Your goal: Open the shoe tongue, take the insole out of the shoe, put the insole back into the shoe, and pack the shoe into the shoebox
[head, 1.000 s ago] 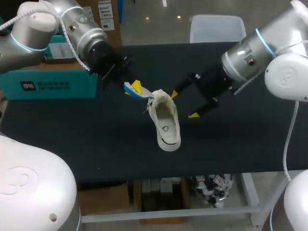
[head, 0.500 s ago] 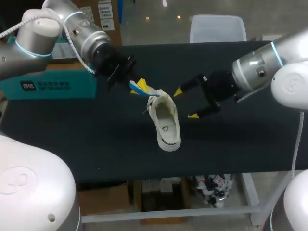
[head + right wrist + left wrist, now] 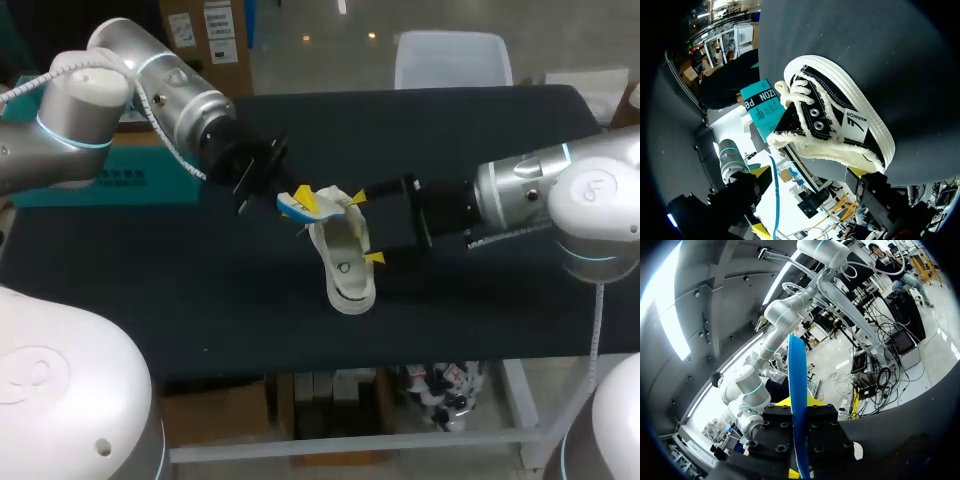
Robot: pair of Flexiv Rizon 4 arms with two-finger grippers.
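1. The left pincer is clamped on the blue insole (seen edge-on), just beside the far end of the shoe.
2. The shoe lies on the bench, long axis far-to-near; the right pincer is spread wide, flanking its right side.

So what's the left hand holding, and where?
The blue insole, pinched near one end in the left hand; the rest sticks out ahead.

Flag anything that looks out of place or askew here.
The blue insole is out of the shoe. It is pinched edge-on in the left gripper, by the shoe's far end. The right gripper sits beside the shoe with its jaws open. Nothing looks spilled or damaged.
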